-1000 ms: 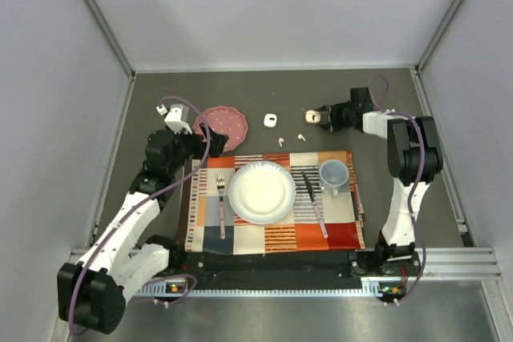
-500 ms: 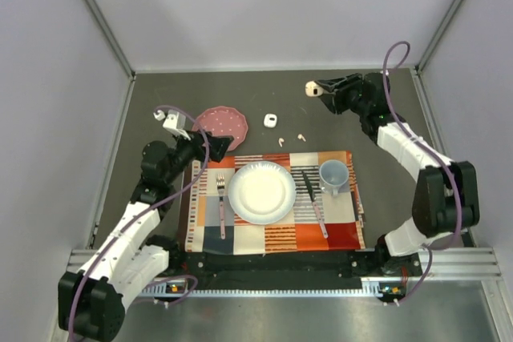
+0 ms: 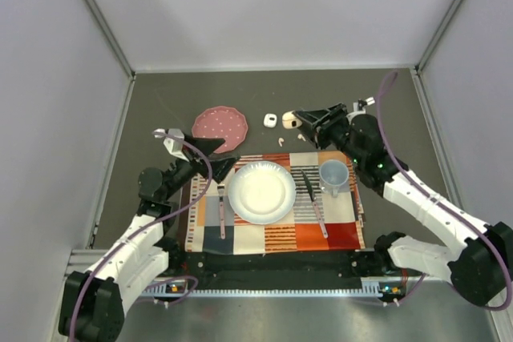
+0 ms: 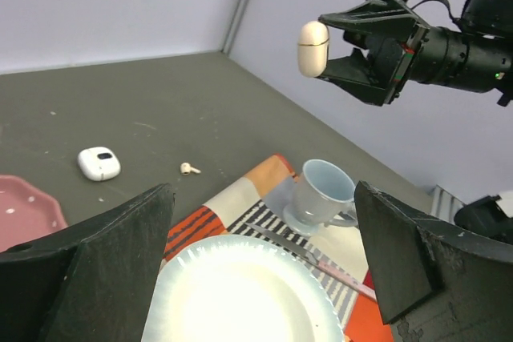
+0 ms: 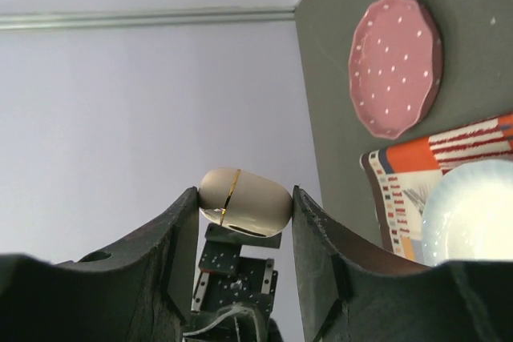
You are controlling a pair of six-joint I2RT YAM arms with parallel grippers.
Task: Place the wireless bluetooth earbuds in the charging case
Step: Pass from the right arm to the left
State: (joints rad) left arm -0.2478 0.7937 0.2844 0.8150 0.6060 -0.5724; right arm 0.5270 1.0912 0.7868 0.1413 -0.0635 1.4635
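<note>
My right gripper (image 3: 295, 121) hangs above the table's back middle, shut on a cream pill-shaped charging case (image 3: 289, 121) with a gold seam (image 5: 244, 202), lid closed. From the left wrist the case (image 4: 313, 47) shows high in the air. Two tiny earbuds (image 3: 281, 141) (image 3: 300, 137) lie on the grey table just behind the placemat; one earbud (image 4: 189, 169) appears in the left wrist view. A small white case (image 3: 270, 120) (image 4: 99, 163) sits on the table left of the held one. My left gripper (image 3: 227, 153) is wide open and empty over the placemat's back left corner.
A striped placemat (image 3: 337, 234) carries a white plate (image 3: 261, 191), a fork (image 3: 221, 206), a knife (image 3: 314, 202) and a pale blue cup (image 3: 333, 174). A pink dotted plate (image 3: 220, 125) lies at the back left. Grey walls close in three sides.
The right arm swung from the back right corner leftward and nearer, carrying the cream case. The left gripper moved forward and right, off the pink plate to the placemat's corner.
</note>
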